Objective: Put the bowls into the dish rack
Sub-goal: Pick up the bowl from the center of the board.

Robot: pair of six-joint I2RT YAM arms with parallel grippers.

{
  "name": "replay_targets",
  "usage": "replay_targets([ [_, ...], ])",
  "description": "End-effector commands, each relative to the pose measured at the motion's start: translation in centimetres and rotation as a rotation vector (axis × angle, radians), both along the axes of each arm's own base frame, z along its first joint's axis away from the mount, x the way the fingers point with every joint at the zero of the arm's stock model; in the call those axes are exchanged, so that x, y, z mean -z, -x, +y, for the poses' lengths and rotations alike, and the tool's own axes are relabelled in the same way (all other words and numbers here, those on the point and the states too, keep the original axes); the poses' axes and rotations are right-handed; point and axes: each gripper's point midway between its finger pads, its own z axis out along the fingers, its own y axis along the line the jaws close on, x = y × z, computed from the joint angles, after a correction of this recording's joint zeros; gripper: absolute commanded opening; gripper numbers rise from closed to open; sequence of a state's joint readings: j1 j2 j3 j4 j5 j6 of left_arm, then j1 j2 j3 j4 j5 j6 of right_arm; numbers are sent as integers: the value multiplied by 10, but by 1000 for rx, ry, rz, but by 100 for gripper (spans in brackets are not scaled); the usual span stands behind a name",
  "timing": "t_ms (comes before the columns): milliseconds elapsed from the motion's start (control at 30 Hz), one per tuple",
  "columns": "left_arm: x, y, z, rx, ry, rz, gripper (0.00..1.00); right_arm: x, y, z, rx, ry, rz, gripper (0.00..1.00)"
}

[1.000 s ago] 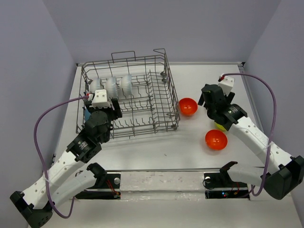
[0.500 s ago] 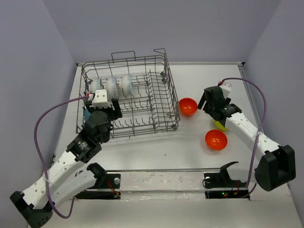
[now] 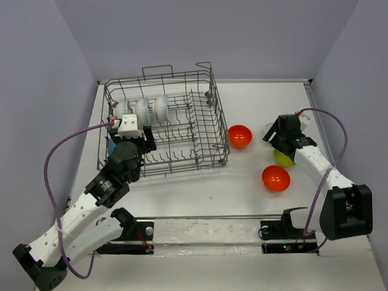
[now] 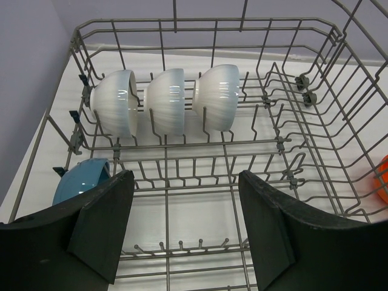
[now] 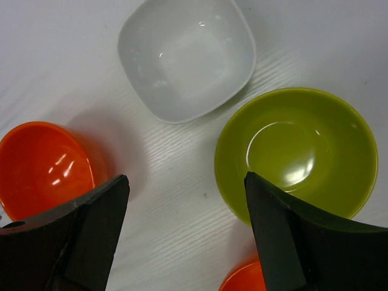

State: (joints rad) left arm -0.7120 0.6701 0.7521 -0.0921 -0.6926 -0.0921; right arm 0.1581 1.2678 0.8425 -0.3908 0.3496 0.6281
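My right end effector (image 5: pixel 189 227) is spread wide and holds nothing. It hangs over the white bench (image 3: pixel 200 194) at the right side, touching none of the bowls beneath it. My left end effector (image 4: pixel 185 224) also stands wide and empty, poised above the near part of the dish rack (image 3: pixel 206 130), its fingers clear of the wires.

The bench is a plain white, faintly grained surface. Pale lilac walls (image 3: pixel 212 36) close it in at the back and on both sides. A purple cable (image 3: pixel 51 182) loops from each of my arms.

Under my right wrist, a white bowl (image 5: pixel 185 57) with rounded corners sits upright. Near it, a yellow-green bowl (image 5: pixel 297 151) is also open side up. An orange bowl (image 5: pixel 45 167) lies on the other side, partly behind one finger. The rim of a second orange bowl (image 5: pixel 242 280) shows at the bottom edge of that view. All four rest on the bench, outside the rack.

In the rack, three white bowls (image 4: pixel 167 100) stand on edge in a row among the tines near the far left. A blue bowl (image 4: pixel 82 182) sits by the rack's near-left corner. It is inside the wires.
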Motion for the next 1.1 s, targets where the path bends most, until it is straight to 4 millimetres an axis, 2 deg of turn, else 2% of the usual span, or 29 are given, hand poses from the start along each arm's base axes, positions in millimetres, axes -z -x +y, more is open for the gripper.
replay_targets([
  [0, -10, -1, 0, -4, 37, -49, 79, -14, -5, 1, 10, -86, -85, 82],
  [367, -10, -1, -1, 3, 34, -47, 79, -17, 7, -21, 83, -82, -116, 82],
  [600, -10, -1, -3, 12, 35, -46, 79, -10, 11, -15, 67, -113, -102, 82],
  [833, -10, -1, -4, 21, 34, -43, 79, -11, 9, -15, 66, -112, -104, 82],
  [1067, -11, 0, -5, 25, 38, -48, 79, -6, 11, -23, 114, -92, -99, 83],
])
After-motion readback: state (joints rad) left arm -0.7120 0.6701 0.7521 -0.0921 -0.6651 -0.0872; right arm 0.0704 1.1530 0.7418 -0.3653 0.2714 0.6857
